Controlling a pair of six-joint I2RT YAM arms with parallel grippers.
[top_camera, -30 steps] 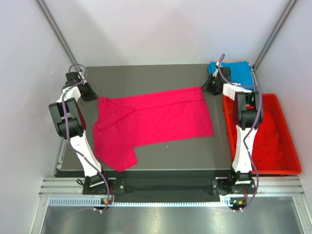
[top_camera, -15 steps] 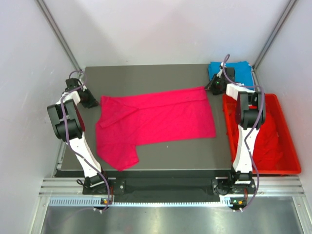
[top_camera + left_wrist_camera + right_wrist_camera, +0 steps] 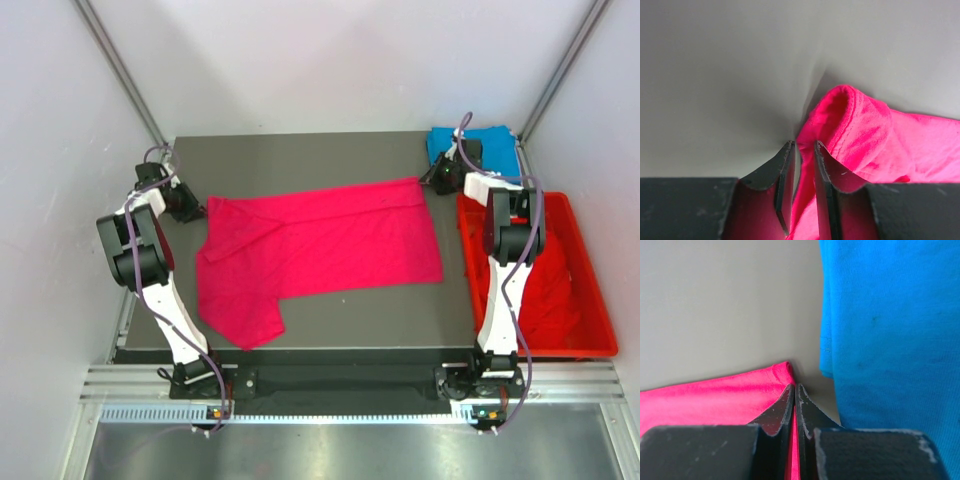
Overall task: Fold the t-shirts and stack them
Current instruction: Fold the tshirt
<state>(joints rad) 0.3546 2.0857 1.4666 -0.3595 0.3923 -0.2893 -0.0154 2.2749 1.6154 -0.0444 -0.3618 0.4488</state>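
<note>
A pink-magenta t-shirt point(image 3: 320, 245) lies spread across the grey table. My left gripper point(image 3: 190, 210) is slightly open at its far left corner; the left wrist view shows the cloth point(image 3: 860, 135) between the jaws of the left gripper point(image 3: 804, 146). My right gripper point(image 3: 432, 183) is shut on the far right corner; the right wrist view shows pink cloth point(image 3: 715, 397) running between the closed jaws of the right gripper point(image 3: 795, 387). A folded sky blue t-shirt point(image 3: 490, 150) lies at the far right corner, close to the right gripper point(image 3: 890, 330). Red t-shirts point(image 3: 545, 290) fill the crate.
A rigid red plastic crate point(image 3: 600, 340) stands off the table's right side, beside the right arm. White walls close in the table on the left, back and right. The table's front edge point(image 3: 300, 350) runs just beyond the arm bases.
Both grippers have moved rightward a little, the left also toward the front, and the pink shirt has shifted slightly to the right. The right keeps its hold; the left is slightly open.
</note>
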